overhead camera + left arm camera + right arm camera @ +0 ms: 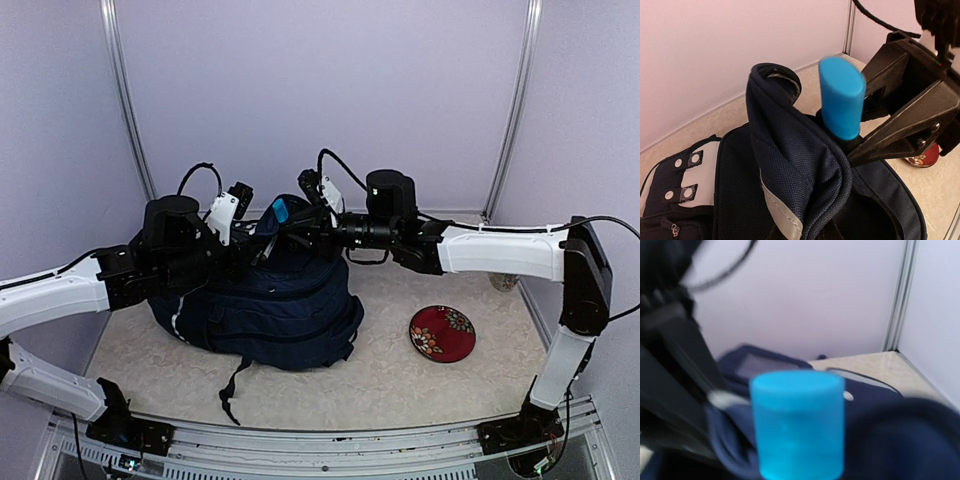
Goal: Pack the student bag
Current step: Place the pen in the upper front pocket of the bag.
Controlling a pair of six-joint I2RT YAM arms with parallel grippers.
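Note:
The student bag point(270, 305), dark navy with white trim, lies at the middle left of the table. My left gripper point(258, 246) is shut on the bag's top flap point(790, 150) and holds it lifted; its fingers are hidden under the fabric. My right gripper point(293, 222) reaches in from the right, shut on a blue-capped cylinder point(280, 211). The cylinder point(841, 95) stands upright at the bag's opening, just in front of the lifted flap, with the right gripper's black fingers point(900, 125) around its dark lower part. In the right wrist view the blue cap point(797, 422) fills the centre over the bag point(890, 430).
A red patterned plate point(442, 333) lies on the table to the right of the bag. A small pale object point(503, 283) sits by the right wall. A black strap point(232, 385) trails from the bag toward the front edge. Walls enclose the back and sides.

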